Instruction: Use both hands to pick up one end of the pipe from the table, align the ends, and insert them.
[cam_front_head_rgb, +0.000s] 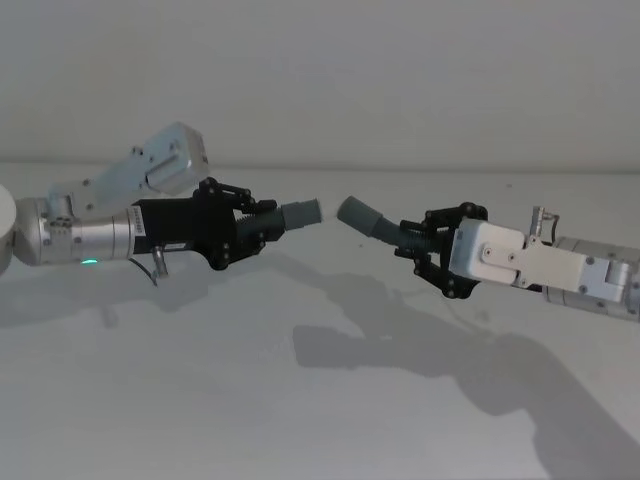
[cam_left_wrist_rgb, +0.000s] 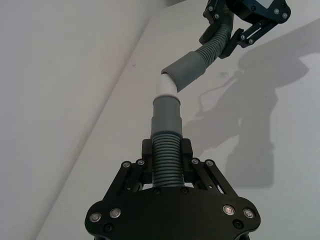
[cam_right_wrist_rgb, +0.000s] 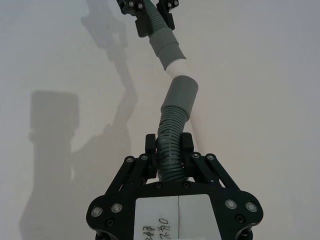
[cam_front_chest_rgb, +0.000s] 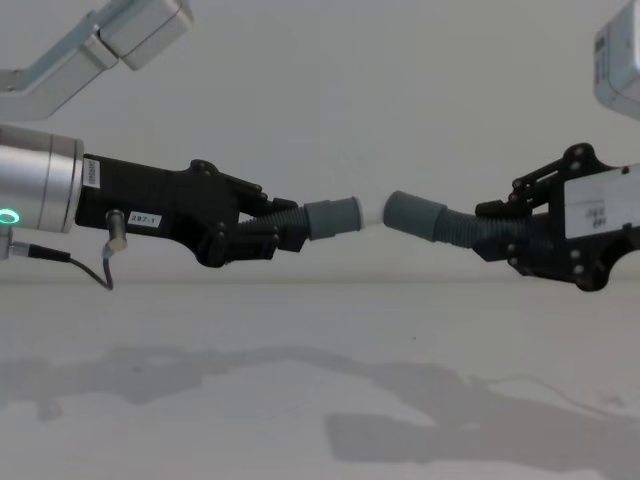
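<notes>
Both pieces of dark-grey ribbed flexible hose are held in the air above the plain matte white worktop (cam_front_head_rgb: 200, 400), meeting near the centre of the head view. The left black two-fingered plastic gripper (cam_front_head_rgb: 258, 226), entering from the left of the frame on a silver cylindrical wrist with a green ring light, has its fingers clamped on the ribbed body of the left hose piece (cam_front_head_rgb: 285, 218), whose smooth grey cuff (cam_front_head_rgb: 302, 213) points right. The right black two-fingered gripper (cam_front_head_rgb: 415, 243), coming in from the right edge, is likewise clamped on the ribbing of the right hose piece (cam_front_head_rgb: 390, 231), and its smooth cuff (cam_front_head_rgb: 355, 212) angles up and to the left. In the chest view the two cuffs sit at mid-frame, close together but apart, with a whitish tip (cam_front_chest_rgb: 370, 213) showing beyond the left cuff; they are not yet in line, since the right piece bends upward. The hoses look light and springy: the ribbed sections will likely flex under sideways load, so a hold on the ribs just behind each cuff, as now, seems the soundest way to steer the ends, while the smooth cuffs look stiffer but more slippery. A small white label (cam_front_chest_rgb: 143, 218) on the left gripper reads something like "287-1"; handwriting on the right gripper's white sticker (cam_right_wrist_rgb: 177, 217) is too partial to read with confidence.
</notes>
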